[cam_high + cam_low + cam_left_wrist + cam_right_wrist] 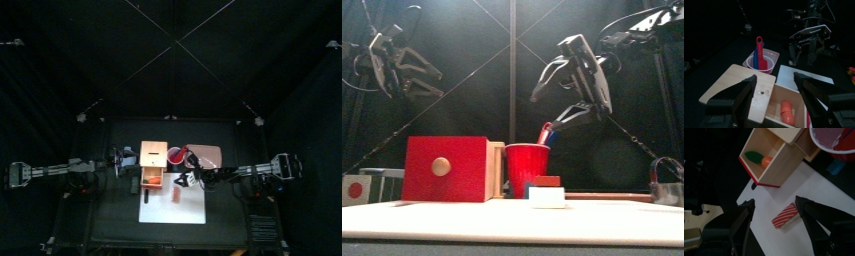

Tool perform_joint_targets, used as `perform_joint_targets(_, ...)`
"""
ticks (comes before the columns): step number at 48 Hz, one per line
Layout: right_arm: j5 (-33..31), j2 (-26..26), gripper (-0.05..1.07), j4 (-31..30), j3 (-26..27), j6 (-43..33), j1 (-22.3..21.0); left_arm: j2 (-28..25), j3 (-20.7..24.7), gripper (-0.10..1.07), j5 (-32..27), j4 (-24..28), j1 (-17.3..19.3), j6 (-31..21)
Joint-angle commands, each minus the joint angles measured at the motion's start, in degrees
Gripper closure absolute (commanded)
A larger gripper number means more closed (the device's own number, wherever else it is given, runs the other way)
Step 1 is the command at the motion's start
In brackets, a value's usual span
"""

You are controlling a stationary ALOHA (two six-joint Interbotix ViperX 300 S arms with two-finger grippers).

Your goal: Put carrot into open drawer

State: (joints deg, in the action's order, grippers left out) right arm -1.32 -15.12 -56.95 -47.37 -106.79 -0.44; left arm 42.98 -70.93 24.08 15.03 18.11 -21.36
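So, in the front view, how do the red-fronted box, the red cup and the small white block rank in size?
1. Red-fronted box
2. Red cup
3. White block, though it may stand nearer the camera.

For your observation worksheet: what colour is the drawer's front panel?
Red, with a round pale knob: the drawer shows it best in the front view.

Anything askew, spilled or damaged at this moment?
Nothing stands out. The small orange carrot lies inside the open light wooden drawer, the round red cup stands upright with utensils in it, and the striped red bar lies flat on the white sheet.
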Motion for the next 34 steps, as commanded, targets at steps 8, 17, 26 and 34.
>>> perform_joint_targets(8, -0.3, -4.6, 0.07, -2.4, -1.6, 0.1, -0.2, -0.1, 1.5, 0.04, 0.3, -0.2, 0.3, 0.0)
perform_joint_targets(17, -0.3, -4.1, 0.07, -2.2, -2.2, 0.1, -0.3, -0.1, 1.1, 0.03, 0.2, 0.0, 1.4, 0.1)
perform_joint_targets(26, -0.3, -4.0, 0.07, -1.9, -2.2, -0.1, -0.3, -0.1, 0.2, 0.04, 0.2, 0.0, 3.2, 0.1)
perform_joint_targets(34, -0.4, -3.9, 0.07, -1.9, -2.2, 0.0, -0.4, -0.1, -0.3, 0.04, 0.2, 0.1, 4.6, 0.1)
